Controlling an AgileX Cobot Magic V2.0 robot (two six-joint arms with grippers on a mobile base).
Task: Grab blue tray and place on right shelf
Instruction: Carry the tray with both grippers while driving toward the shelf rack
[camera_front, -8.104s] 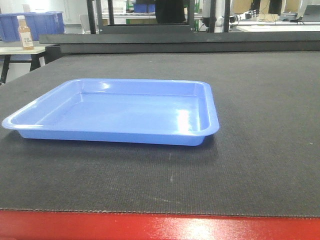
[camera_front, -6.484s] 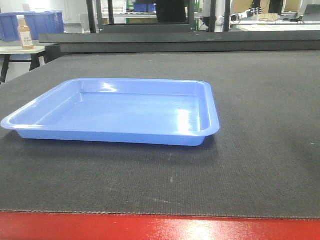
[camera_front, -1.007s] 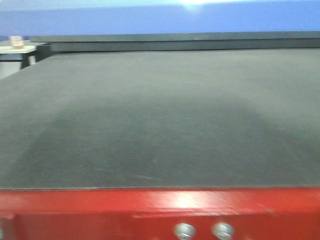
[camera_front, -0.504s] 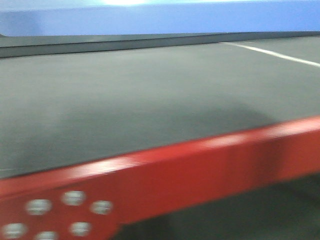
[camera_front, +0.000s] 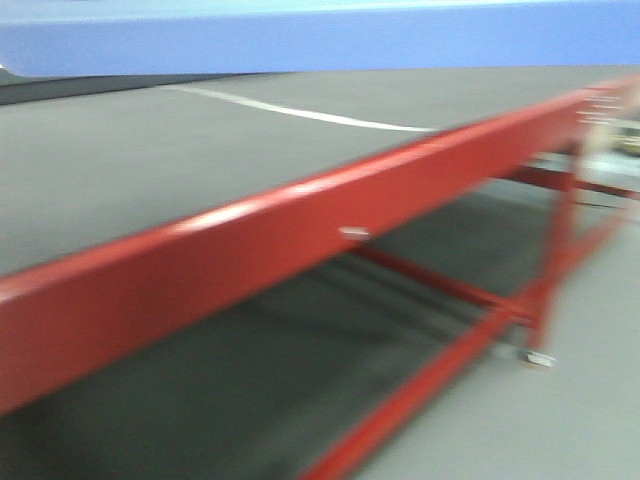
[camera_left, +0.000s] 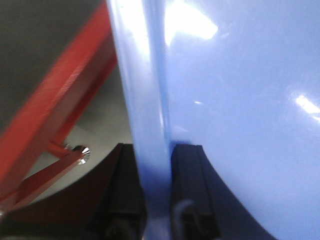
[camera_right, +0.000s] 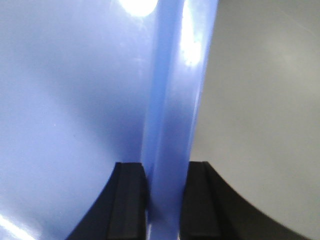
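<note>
Light-blue plastic: blue tray (camera_front: 320, 40), held above counter (camera_front: 120, 170).
Left end effector (camera_left: 156, 167): pinching rim, tray body rightward.
Right end effector (camera_right: 165, 180): pinching opposite rim, tray body leftward.

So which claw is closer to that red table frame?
Left, it seems. The left claw, clamped on the blue tray rim, has the red table frame beside it; the right claw, on the opposite rim, shows only grey surface.
</note>
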